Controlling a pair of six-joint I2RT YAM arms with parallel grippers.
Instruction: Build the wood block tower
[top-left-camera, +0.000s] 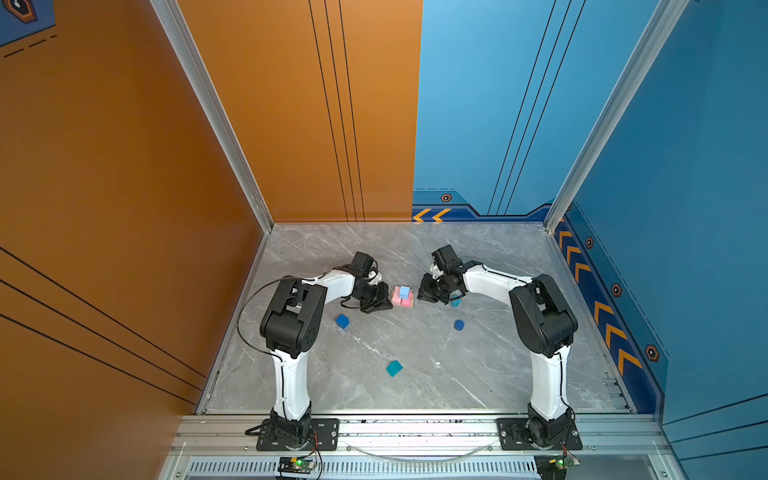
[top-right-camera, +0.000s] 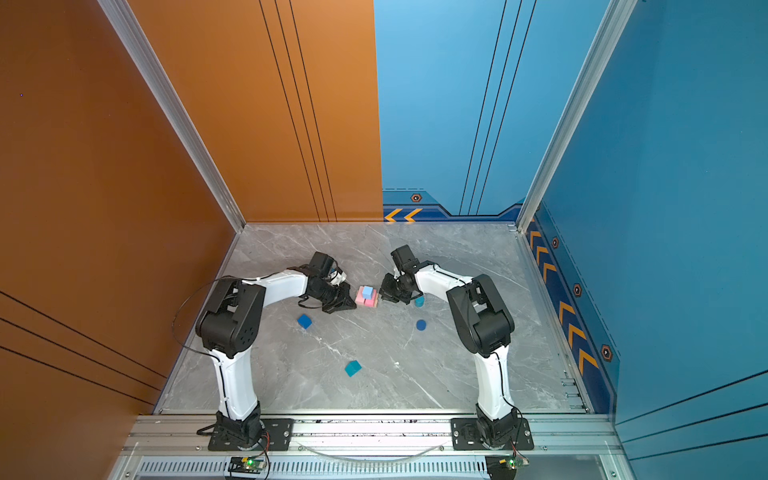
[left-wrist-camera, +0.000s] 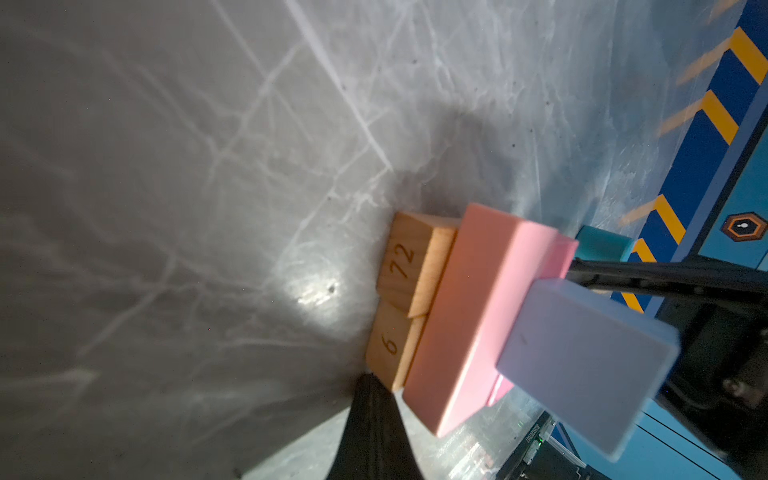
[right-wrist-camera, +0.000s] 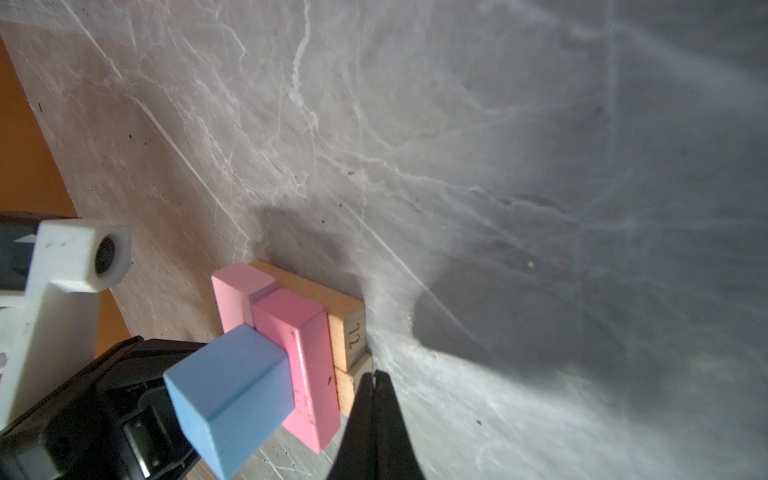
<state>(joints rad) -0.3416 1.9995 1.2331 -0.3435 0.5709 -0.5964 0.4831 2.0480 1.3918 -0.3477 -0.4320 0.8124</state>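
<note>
— Where does the tower (top-left-camera: 402, 296) stand?
— Mid-table, slightly nearer the far edge. Two tan bars (left-wrist-camera: 409, 266) lie side by side at the bottom, two pink bars (left-wrist-camera: 469, 316) lie crosswise on them, and a light-blue cube (top-left-camera: 404, 291) sits on top.

— What lies around it?
— A dark-blue cube (top-left-camera: 342, 321) lies toward the left edge and a teal cube (top-left-camera: 394, 368) toward the front edge. A dark-blue cylinder (top-left-camera: 459, 325) is off to the right. A teal cylinder (top-right-camera: 419, 301) sits just right of the tower, partly covered by the right wrist.

— And the arms?
— The left arm (top-left-camera: 291, 316) and right arm (top-left-camera: 544, 316) rise from the front edge, bend at the elbow and reach inward, low over the table (top-left-camera: 415, 395). They flank the tower. The left gripper (left-wrist-camera: 369, 386) is pinched closed and empty, its tip at a tan bar's end. The right gripper (right-wrist-camera: 374, 378) is closed and empty too, at the opposite end.

— Are they touching the wood?
— I can't tell; the tips sit right at it.

— Anything hard to see?
— From above, the pink bars hide nearly all of the tan ones. The left wrist view shows 72 and 6 stamped on their ends.
</note>
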